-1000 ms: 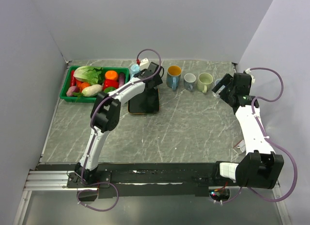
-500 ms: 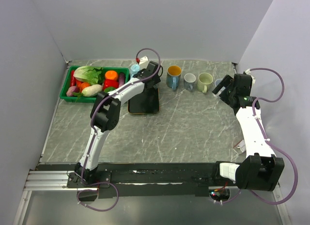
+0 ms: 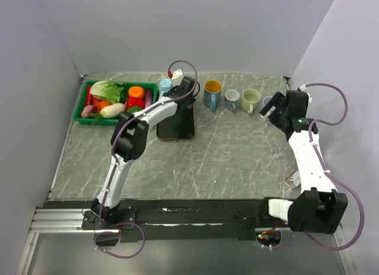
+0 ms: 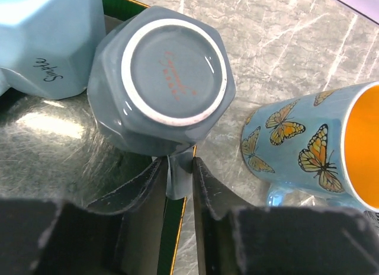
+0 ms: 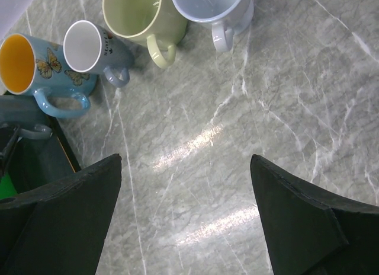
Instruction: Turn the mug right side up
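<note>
On a grey marbled bench (image 3: 237, 150), the left fingers (image 4: 142, 183) narrowly pinch the handle of a glossy, faceted, upside-down grey-blue mug (image 4: 172, 73); the right fingers (image 5: 71, 198) gape wide, holding nothing.

Left jaws now closer around mug (image 4: 161, 79) handle

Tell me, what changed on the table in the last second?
The left gripper narrowed its jaws around the handle of the upside-down mug, which now looks pinched between them. The arm itself barely shifted. The mug is still base-up on the dark tray. The right gripper stayed wide open, and the upright mugs and vegetable basket did not move.
</note>
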Robot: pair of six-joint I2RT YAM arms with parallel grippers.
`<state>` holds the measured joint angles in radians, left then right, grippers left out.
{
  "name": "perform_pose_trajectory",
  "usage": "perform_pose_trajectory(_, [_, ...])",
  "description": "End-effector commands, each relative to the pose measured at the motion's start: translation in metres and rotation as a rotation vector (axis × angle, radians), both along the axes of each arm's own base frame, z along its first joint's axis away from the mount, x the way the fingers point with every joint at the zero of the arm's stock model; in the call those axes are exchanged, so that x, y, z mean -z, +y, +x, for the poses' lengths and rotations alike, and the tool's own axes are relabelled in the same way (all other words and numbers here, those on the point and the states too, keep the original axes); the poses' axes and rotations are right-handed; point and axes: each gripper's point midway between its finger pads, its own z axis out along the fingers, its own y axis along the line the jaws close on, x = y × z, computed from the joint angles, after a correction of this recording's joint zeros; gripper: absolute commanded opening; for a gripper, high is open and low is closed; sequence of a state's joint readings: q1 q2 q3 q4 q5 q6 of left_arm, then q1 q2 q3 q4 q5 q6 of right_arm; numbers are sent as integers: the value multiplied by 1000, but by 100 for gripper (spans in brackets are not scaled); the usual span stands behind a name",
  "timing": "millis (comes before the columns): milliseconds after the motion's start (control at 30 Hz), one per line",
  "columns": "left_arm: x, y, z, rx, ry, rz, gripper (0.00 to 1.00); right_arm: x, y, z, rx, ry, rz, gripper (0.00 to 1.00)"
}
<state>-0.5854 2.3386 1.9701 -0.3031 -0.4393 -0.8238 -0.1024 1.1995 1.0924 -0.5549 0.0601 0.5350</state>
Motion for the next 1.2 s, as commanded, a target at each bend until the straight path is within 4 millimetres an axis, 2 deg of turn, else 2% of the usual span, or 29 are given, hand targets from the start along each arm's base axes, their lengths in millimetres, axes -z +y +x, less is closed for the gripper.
perform_pose_trajectory(0, [15, 19, -7, -21, 29, 64, 28, -16, 0, -4, 19, -55, -2, 94])
perform_pose_trajectory(100, [13, 22, -11, -19, 21, 66, 30, -13, 1, -5, 21, -55, 5, 94])
perform_pose_trajectory(233, [12, 22, -9, -3, 12, 90, 39, -12, 1, -5, 22, -54, 9, 94])
perform_pose_trajectory(367, [9, 24, -3, -8, -2, 114, 33, -13, 1, -4, 20, -50, 8, 93])
perform_pose_trajectory(467, [3, 25, -2, -8, -22, 118, 33, -14, 1, -3, 21, -53, 8, 93])
perform_pose_trajectory(567, [-7, 28, 0, -10, -42, 129, 38, -13, 2, -3, 18, -53, 13, 93])
perform_pose_trajectory(633, [-15, 29, 0, -15, -60, 130, 46, -13, 2, -2, 18, -56, 16, 92])
perform_pose_trajectory(767, [-22, 32, 0, -18, -78, 134, 48, -10, 4, -2, 14, -49, 30, 92])
perform_pose_trajectory(933, [-24, 31, 0, -12, -86, 140, 36, -6, 6, -1, 11, -42, 40, 91])
perform_pose_trajectory(1067, [-29, 31, 0, -8, -93, 140, 34, -4, 6, -1, 12, -37, 45, 90])
perform_pose_trajectory(1100, [-31, 31, 0, -8, -98, 140, 31, -3, 7, -1, 10, -37, 47, 90])
perform_pose_trajectory(1133, [-33, 31, 0, -9, -102, 139, 19, -2, 7, -1, 9, -36, 51, 90])
perform_pose_trajectory(1167, [-35, 32, 0, -8, -105, 142, 13, -3, 8, -1, 9, -39, 53, 90])
